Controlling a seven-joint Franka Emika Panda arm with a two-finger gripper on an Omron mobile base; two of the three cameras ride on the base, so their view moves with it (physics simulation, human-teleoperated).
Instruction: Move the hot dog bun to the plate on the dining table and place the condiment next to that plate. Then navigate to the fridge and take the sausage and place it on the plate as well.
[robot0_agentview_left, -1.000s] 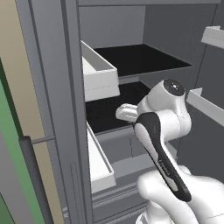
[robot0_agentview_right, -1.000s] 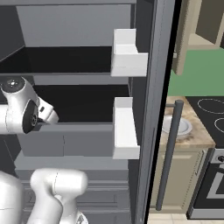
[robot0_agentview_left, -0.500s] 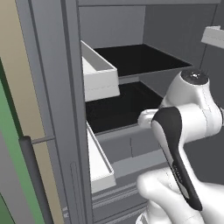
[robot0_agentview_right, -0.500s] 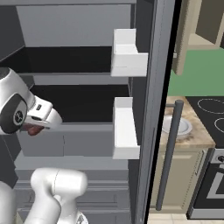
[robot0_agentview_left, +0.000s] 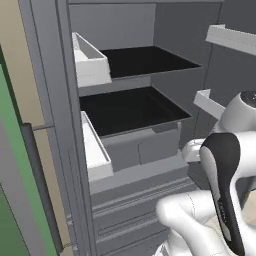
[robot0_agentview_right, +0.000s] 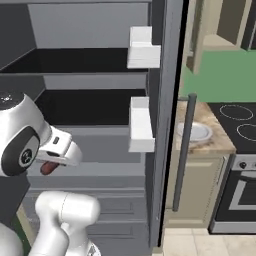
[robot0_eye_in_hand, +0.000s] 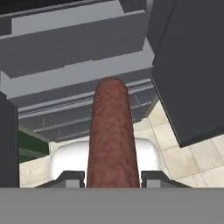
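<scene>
The sausage (robot0_eye_in_hand: 111, 135) sits right between the two dark finger tips (robot0_eye_in_hand: 70, 178) of the end effector (robot0_eye_in_hand: 111, 179). The tips press on it from both sides, so the end effector is pinching the sausage. In the hand view the sausage sticks out long and straight from the end effector, and its round end points toward the grey drawers of the fridge (robot0_eye_in_hand: 78, 52). Its near end is cut off at the bottom of that view.

In the right base view the sausage (robot0_agentview_right: 48, 168) is a small red-brown bit peeking out under the white hand. Most of it is hidden by the hand there. The end effector (robot0_agentview_right: 52, 162) hangs in front of the lower drawers of the fridge (robot0_agentview_right: 90, 65), below the black shelves (robot0_agentview_right: 85, 107). It is outside the shelves, not in them.

In the left base view the arm's white and dark body covers the hand, so I cannot make out the end effector or the sausage there. The open fridge (robot0_agentview_left: 130, 45) shows two black shelves (robot0_agentview_left: 127, 107) and white door bins (robot0_agentview_left: 90, 65).

To the right of the fridge door, in the right base view, there is a counter (robot0_agentview_right: 210, 142) with a small white plate (robot0_agentview_right: 192, 132) on it. The door's long dark handle (robot0_agentview_right: 184, 150) hides part of the plate. A stove top (robot0_agentview_right: 240, 125) is cut off at the edge.
</scene>
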